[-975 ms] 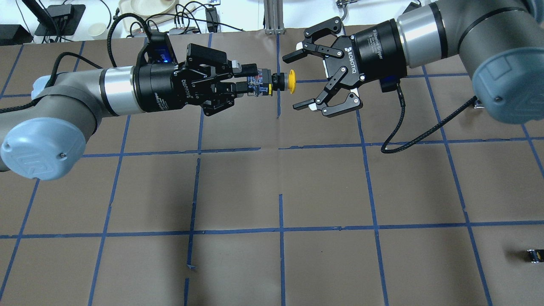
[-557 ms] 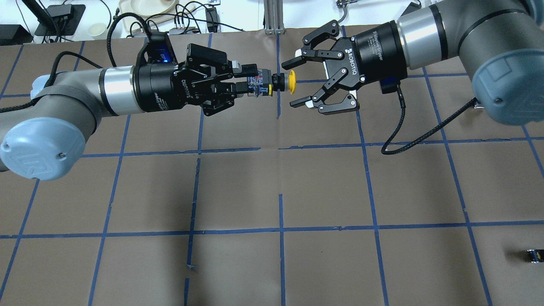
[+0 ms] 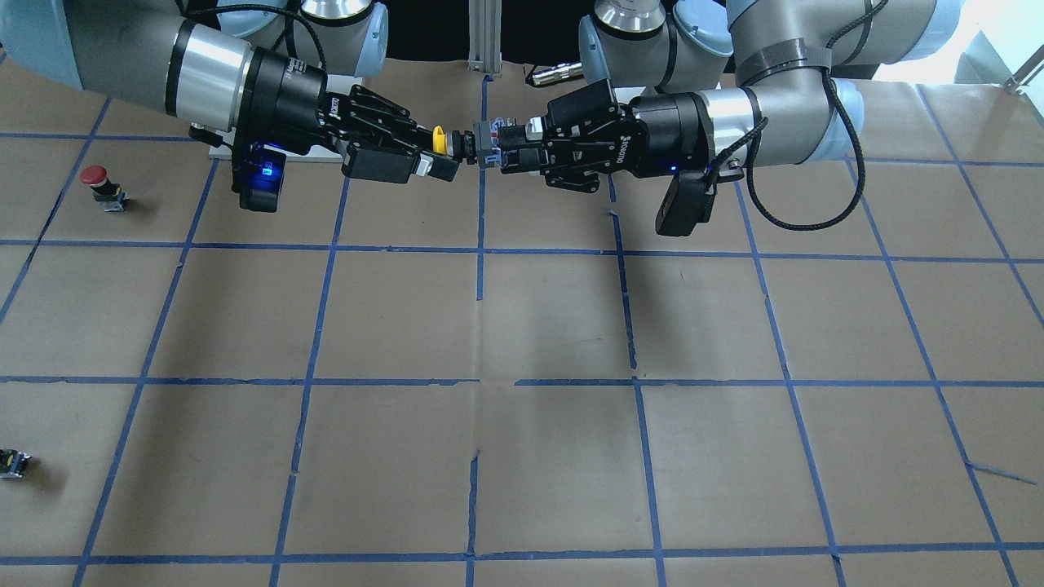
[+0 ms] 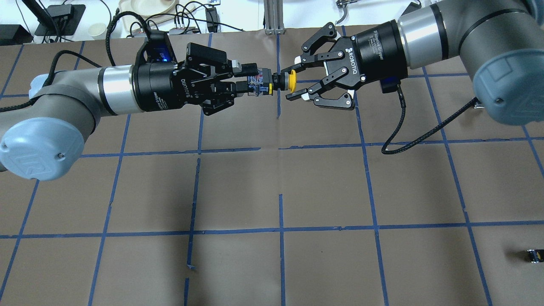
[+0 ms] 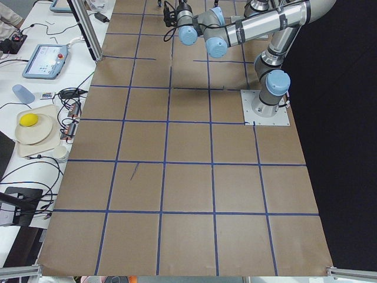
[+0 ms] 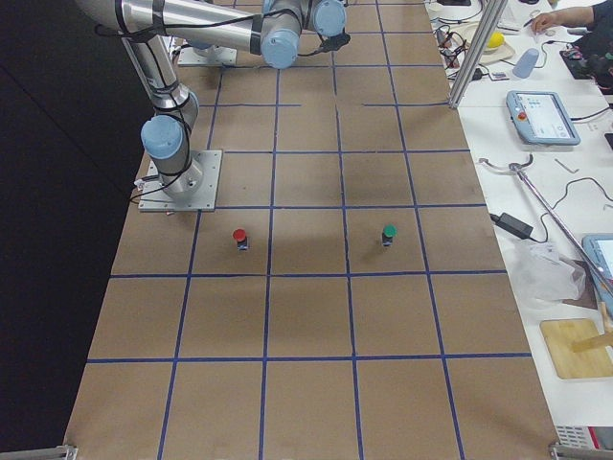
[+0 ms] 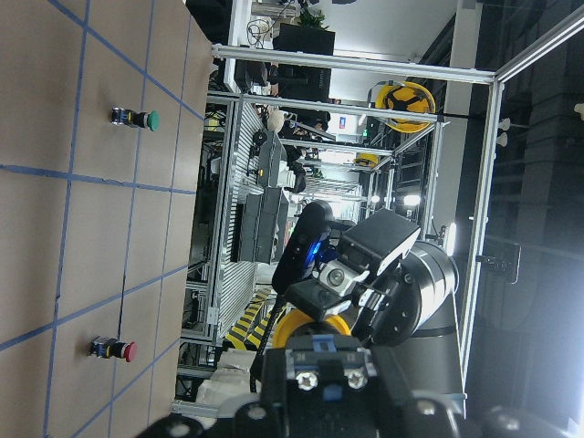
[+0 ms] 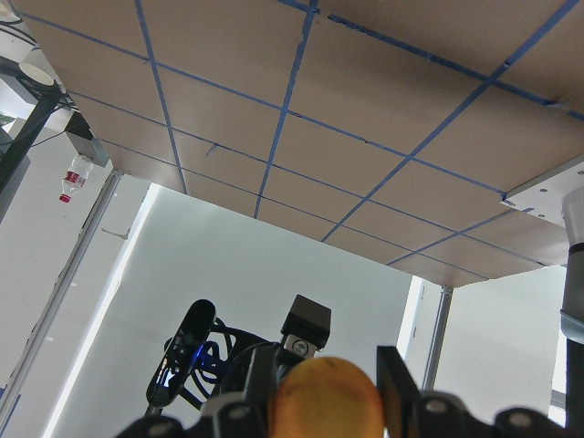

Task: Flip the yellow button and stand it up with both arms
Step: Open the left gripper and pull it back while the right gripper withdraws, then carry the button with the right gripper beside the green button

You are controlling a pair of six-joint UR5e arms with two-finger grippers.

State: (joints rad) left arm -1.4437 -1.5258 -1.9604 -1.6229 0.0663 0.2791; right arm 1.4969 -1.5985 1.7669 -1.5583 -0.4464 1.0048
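The yellow button [image 4: 292,80] is held level in the air over the far middle of the table, with its cap toward my right arm. My left gripper [image 4: 253,85] is shut on its grey-black contact block. My right gripper [image 4: 289,83] has its fingers against both sides of the yellow cap. In the front-facing view the cap [image 3: 439,139] sits between the right gripper [image 3: 436,151] and the left gripper [image 3: 499,153]. The cap fills the gap between the right fingers in the right wrist view [image 8: 328,401].
A red-capped button [image 3: 96,183] stands on the table on my right side, and a green-capped one [image 6: 388,233] stands beyond it. Cables and dishes lie past the far edge.
My right gripper has stayed nearly in place around the yellow cap, and its fingers have closed from wide open down to the cap's sides. The left arm has stayed still with the button.
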